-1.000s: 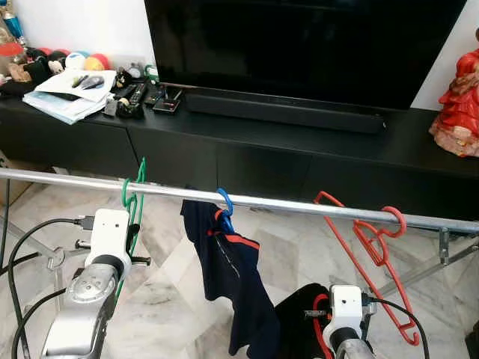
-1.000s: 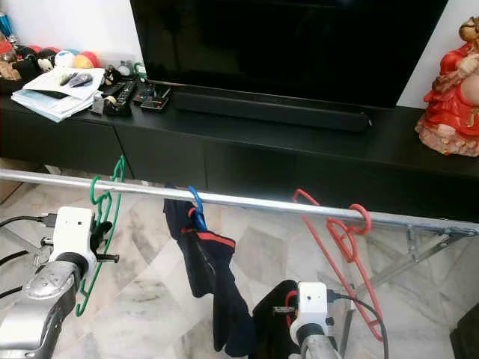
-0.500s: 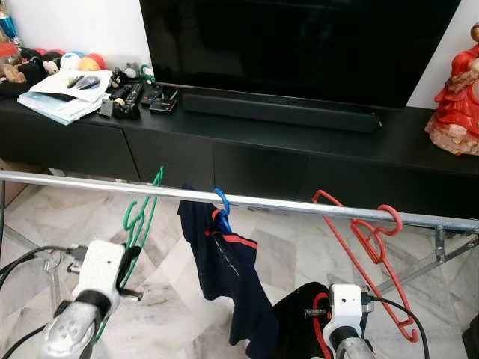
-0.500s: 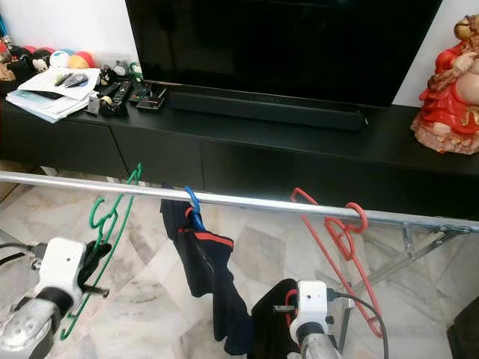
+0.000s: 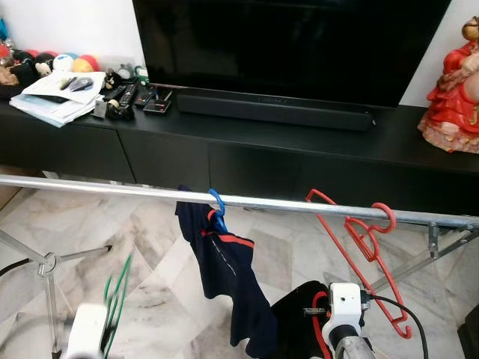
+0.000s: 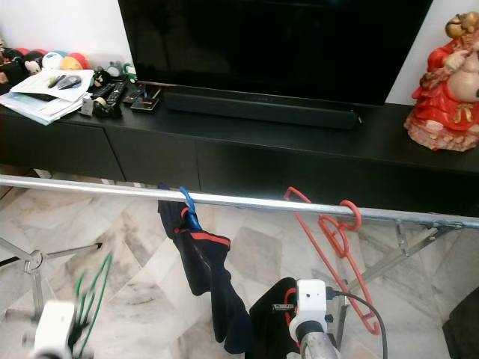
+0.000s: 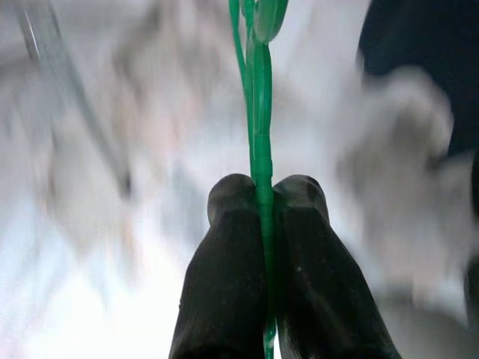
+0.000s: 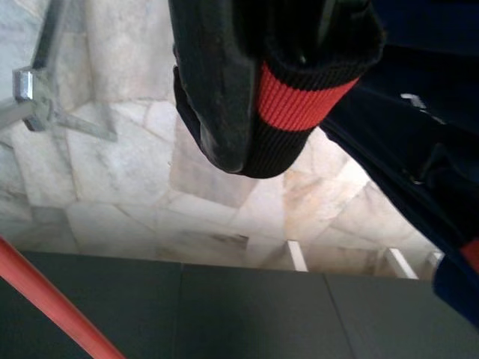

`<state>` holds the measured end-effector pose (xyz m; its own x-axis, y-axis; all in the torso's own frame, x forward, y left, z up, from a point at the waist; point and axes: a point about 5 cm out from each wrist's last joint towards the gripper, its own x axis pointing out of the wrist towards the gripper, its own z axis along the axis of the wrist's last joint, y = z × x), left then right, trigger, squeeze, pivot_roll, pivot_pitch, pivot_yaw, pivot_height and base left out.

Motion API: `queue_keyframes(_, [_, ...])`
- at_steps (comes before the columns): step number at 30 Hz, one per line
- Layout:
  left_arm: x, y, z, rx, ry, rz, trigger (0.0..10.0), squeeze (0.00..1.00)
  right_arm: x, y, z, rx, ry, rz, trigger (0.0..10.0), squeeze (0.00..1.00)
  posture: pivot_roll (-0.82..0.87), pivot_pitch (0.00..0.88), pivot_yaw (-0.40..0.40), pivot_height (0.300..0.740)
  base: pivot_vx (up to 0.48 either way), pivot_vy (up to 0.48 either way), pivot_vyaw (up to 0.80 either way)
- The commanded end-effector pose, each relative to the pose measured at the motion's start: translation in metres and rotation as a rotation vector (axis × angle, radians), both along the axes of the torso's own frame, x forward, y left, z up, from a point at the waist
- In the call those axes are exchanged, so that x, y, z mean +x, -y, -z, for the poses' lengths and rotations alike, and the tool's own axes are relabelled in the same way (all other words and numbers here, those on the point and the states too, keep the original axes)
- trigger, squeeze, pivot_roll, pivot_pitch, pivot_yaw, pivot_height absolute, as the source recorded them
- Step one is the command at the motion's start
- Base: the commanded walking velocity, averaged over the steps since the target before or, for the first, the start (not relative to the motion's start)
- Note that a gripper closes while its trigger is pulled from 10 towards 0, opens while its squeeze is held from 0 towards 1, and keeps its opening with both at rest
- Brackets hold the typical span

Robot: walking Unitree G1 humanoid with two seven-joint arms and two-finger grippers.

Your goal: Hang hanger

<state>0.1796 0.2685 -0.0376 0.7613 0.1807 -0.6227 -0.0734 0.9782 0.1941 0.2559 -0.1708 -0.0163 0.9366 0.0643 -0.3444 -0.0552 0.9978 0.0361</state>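
left gripper [image 7: 263, 196] pinching green hanger [image 7: 258, 97], blurred marble floor [image 7: 97, 187]

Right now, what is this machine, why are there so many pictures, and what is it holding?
It is a walking robot with two arms. Two pictures come from cameras in its head, looking down at a silver rail. A dark garment on a blue hanger and a red hanger hang there. The other two pictures come from cameras on its wrists. The left end effector pinches a green hanger, down below the rail. The right end effector holds black cloth with a red band.
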Motion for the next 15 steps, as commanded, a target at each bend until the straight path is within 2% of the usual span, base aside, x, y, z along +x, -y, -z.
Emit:
queue_keyframes(1, [-0.021, -0.003, 0.017, 0.014, -0.109, -0.008, 10.0, 0.0, 0.001, 0.002, -0.002, -0.004, 0.014, 0.014, 10.0, 0.0, 0.01, 0.091, -0.004, 0.74, 0.0, 0.0, 0.0])
queue_keyframes(5, [-0.029, -0.008, 0.022, 0.011, -0.149, -0.051, 10.0, 0.0, 0.0, 0.004, -0.001, -0.009, 0.012, 0.023, 10.0, 0.0, 0.01, 0.087, -0.002, 0.74, 0.0, 0.0, 0.0])
queue_keyframes(9, [-0.036, -0.008, 0.028, 0.041, -0.197, -0.005, 10.0, 0.0, -0.001, 0.007, -0.001, -0.01, 0.013, 0.043, 10.0, 0.0, 0.01, 0.078, 0.002, 0.74, 0.0, 0.0, 0.0])
queue_keyframes(15, [-0.037, -0.004, 0.034, 0.014, -0.198, -0.01, 10.0, 0.0, -0.001, 0.011, -0.001, -0.015, 0.014, 0.075, 10.0, 0.0, 0.01, 0.073, -0.002, 0.74, 0.0, 0.0, 0.0])
